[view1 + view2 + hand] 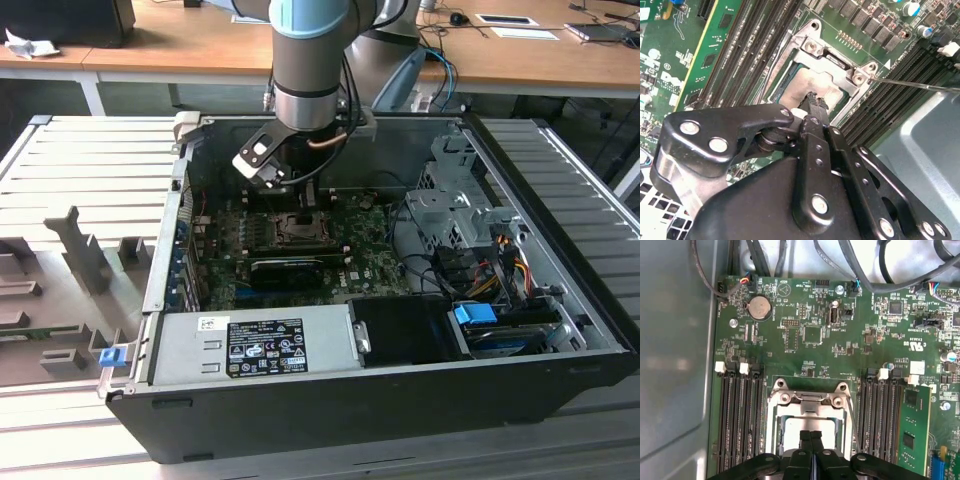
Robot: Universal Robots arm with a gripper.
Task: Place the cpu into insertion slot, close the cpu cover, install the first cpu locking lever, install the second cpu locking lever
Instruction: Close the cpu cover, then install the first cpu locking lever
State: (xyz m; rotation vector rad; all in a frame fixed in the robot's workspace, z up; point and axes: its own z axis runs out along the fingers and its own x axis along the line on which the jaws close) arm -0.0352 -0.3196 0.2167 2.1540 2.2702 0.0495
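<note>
My gripper (293, 200) reaches down into the open computer case over the insertion slot (300, 230) on the green board. Its fingers are shut with nothing between them. In both wrist views the tips (811, 436) (815, 100) hang over the pale cpu (790, 432) (797, 87), which lies in the slot. I cannot tell whether they touch it. The silvery cpu cover (812, 399) (840, 67) lies down around the cpu, framing it through its window. A thin wire locking lever (915, 85) (852, 415) sticks out from one corner of the socket.
Rows of black memory slots (740, 420) flank the socket, with a green memory stick (912, 425) on one side. A long black card (287, 268), a power supply (250, 345), a drive cage (450, 200) and loose cables (490, 260) crowd the case. The grey case wall (675, 365) stands close.
</note>
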